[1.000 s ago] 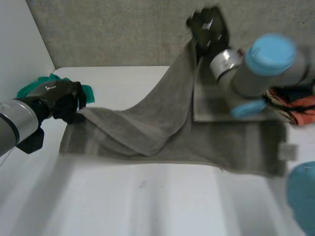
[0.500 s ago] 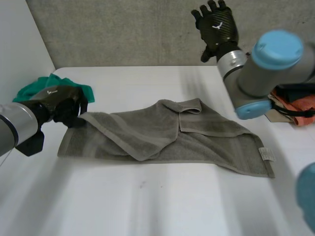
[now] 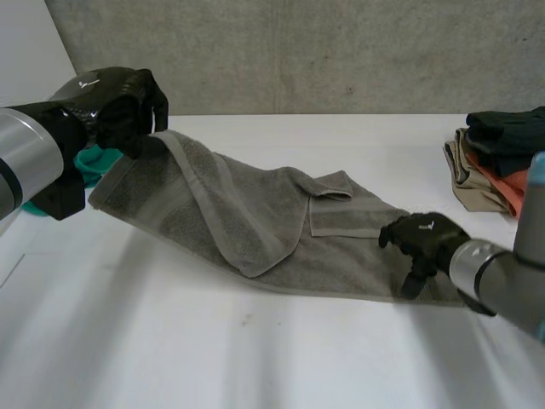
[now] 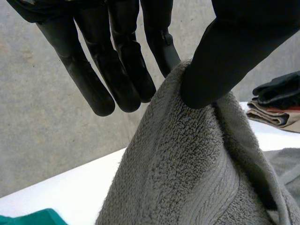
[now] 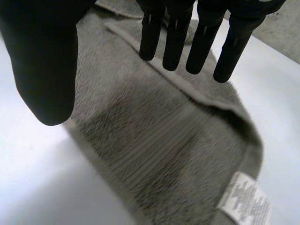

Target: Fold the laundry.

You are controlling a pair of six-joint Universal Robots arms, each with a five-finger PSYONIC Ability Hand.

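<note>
A grey towel (image 3: 247, 221) lies partly folded across the white table (image 3: 255, 358). My left hand (image 3: 111, 102) holds the towel's left corner raised off the table, so that end slopes up to it. In the left wrist view the thumb (image 4: 220, 47) pinches the towel (image 4: 187, 164) against a finger. My right hand (image 3: 423, 239) hovers low over the towel's right end, near the front edge. In the right wrist view its fingers (image 5: 176, 33) are straight and the thumb stands apart above the towel (image 5: 154, 140). A white label (image 5: 243, 199) shows at that corner.
A green cloth (image 3: 94, 162) lies on the table under my left hand. A stack of folded clothes (image 3: 502, 162) sits at the right edge. A concrete wall (image 3: 341, 51) runs behind the table.
My right hand let go of the towel it held high at the back and came down to the towel's right end. My left hand lifted the left corner upward.
</note>
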